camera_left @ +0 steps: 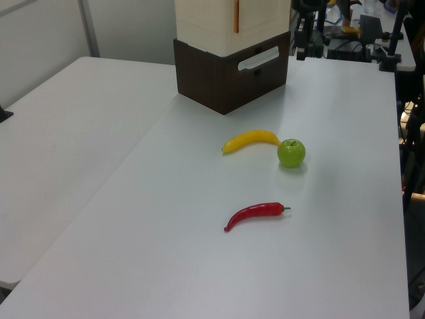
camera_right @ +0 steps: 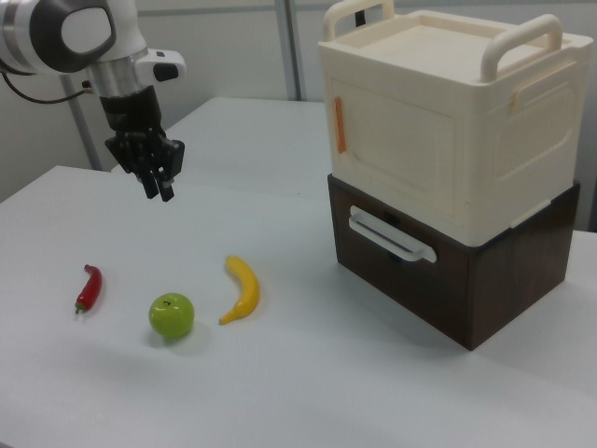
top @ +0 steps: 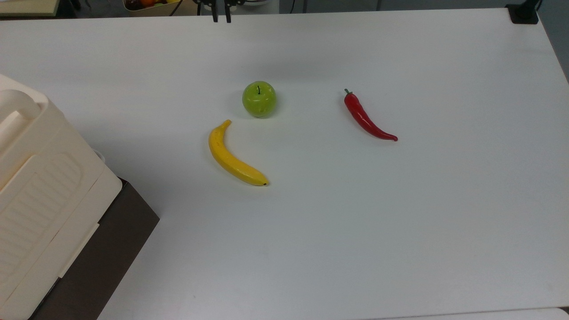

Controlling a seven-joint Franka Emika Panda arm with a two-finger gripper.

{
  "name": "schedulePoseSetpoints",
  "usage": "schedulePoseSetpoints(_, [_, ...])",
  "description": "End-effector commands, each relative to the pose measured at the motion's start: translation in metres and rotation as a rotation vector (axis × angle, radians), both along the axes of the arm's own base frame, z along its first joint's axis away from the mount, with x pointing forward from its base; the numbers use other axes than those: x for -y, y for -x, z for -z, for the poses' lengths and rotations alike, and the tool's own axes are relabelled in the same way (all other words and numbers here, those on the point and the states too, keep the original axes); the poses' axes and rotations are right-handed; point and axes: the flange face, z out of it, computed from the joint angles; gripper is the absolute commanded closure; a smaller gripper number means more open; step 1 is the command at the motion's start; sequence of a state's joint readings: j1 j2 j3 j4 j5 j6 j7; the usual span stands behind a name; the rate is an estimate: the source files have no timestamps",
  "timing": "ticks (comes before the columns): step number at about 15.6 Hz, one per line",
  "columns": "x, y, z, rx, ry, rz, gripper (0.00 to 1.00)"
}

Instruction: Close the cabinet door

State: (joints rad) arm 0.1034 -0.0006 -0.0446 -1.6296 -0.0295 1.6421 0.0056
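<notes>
While most of the cabinet (top: 44, 209) runs off the left edge of the top view, the right view puts it whole at the upper right of the frame, cream body upright on a dark brown base (camera_right: 448, 271), two handles on top. The cabinet door (camera_right: 392, 163) faces the right view's left, tall axis vertical, lying flush with the body; an orange strip (camera_right: 340, 126) runs down its left edge. In the left view the cabinet's top is cut off at the upper centre.

Over to the tool (camera_right: 158, 191): upper left of the right view, hanging above the desk (top: 400, 222), pointing down, fingers a little apart with nothing between them. Only its tips poke in at the top edge of the top view.

Banana (top: 231, 158), green apple (top: 259, 98) and red chilli (top: 366, 118) lie mid-desk, well apart from the cabinet.
</notes>
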Motion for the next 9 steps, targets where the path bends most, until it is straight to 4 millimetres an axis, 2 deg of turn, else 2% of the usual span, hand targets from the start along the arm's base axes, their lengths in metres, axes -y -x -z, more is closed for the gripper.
schedulePoseSetpoints(1, [0.0048, 0.0097, 0.0, -0.022, 0.018, -0.008, 0.0])
schedulePoseSetpoints(3, [0.0122, 0.0094, 0.0, -0.022, 0.016, 0.007, 0.0])
schedulePoseSetpoints(9, [0.0139, 0.007, 0.0027, -0.025, 0.018, 0.01, 0.0])
